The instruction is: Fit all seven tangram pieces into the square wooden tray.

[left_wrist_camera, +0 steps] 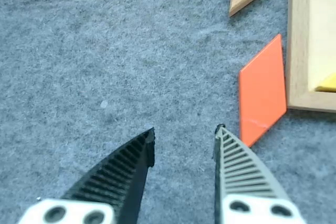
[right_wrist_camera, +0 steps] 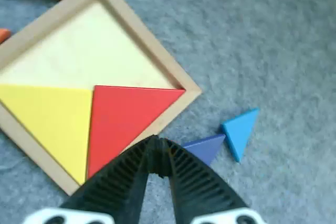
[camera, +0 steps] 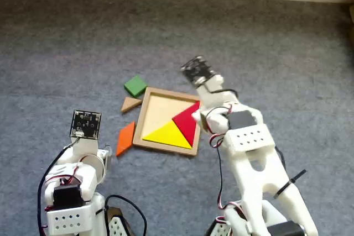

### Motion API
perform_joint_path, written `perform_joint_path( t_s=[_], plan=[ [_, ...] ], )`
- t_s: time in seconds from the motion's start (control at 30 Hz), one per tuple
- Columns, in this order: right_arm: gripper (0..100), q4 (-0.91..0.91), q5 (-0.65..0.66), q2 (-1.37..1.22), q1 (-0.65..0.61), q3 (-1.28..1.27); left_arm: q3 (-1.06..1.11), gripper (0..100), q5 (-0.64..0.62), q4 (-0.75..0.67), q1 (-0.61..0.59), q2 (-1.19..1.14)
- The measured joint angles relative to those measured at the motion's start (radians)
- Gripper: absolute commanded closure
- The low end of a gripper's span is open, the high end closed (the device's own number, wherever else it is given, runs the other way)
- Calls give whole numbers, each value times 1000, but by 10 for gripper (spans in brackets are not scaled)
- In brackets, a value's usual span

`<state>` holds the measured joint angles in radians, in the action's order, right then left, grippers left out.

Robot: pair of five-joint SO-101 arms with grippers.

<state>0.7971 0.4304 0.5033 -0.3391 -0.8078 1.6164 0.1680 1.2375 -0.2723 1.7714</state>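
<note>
1. Overhead, noted square wooden tray (camera: 139,124) on grey carpet (camera: 276,53), holding yellow triangle (camera: 163,132) and red triangle (camera: 187,122); green square (camera: 135,86), tan triangle (camera: 130,104) and orange parallelogram (camera: 125,137) lying outside it.
2. Left wrist: left gripper (left_wrist_camera: 185,129) above carpet, jaws apart and empty, just beside orange parallelogram.
3. Right wrist: right gripper (right_wrist_camera: 155,141) over tray rim by red triangle, jaws together on nothing; dark blue triangle (right_wrist_camera: 206,146) and light blue triangle (right_wrist_camera: 239,129) side by side on carpet nearby.

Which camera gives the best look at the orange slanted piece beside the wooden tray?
The left wrist view: the orange piece lies large and close, right beside the tray. The high view shows it small; the right wrist view catches just a corner.
</note>
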Motion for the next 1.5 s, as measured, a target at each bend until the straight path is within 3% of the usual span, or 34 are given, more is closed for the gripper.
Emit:
perform_joint_path(
  t_s=[0.1,0.2,0.53,0.83,1.03,1.4,1.5],
  plan=[
    [784,-3,-84,-98,29,51,0,807,0,0,0,0],
    [769,-3,-144,-227,61,118,0,807,0,0,0,0],
    [740,0,-157,-589,137,431,0,807,0,0,0,0],
    [731,206,-157,-879,143,784,0,807,0,0,0,0],
    [731,319,-157,-957,140,905,0,807,0,0,0,0],
    [734,365,-157,-1011,138,925,0,809,0,0,0,0],
    [783,365,-157,-1011,140,925,0,809,0,0,0,0]
  ],
)
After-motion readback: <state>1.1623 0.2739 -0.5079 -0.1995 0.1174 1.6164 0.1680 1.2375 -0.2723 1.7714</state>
